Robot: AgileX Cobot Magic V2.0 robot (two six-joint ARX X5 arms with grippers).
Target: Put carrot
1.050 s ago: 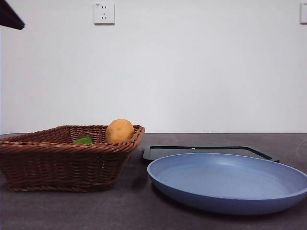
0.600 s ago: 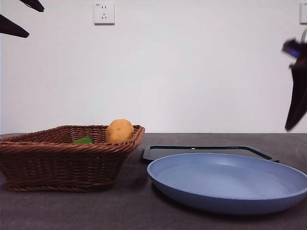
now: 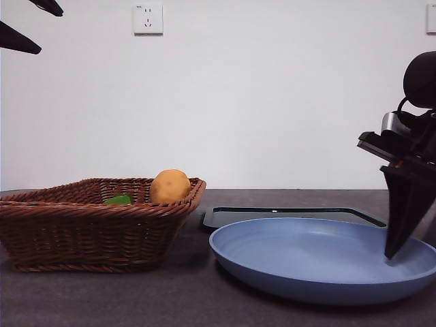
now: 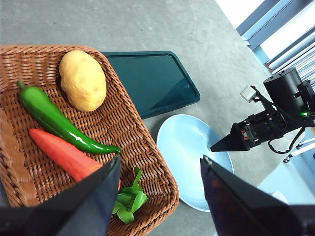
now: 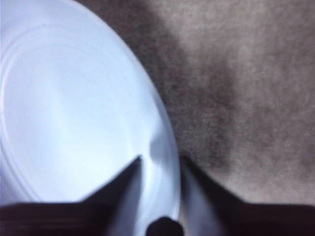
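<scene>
Front view bright, even, sharp; right wrist view blurred, plate (image 5: 74, 113) washed out; left wrist view clear.

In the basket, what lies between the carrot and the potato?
A green chili pepper lies between the carrot and the potato, stretched alongside the carrot in the wicker basket. The left wrist view shows this.

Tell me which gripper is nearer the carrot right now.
Left. The left gripper hangs open above the wicker basket where the carrot lies. The right gripper is closing at the blue plate's rim, off to the basket's side.
</scene>
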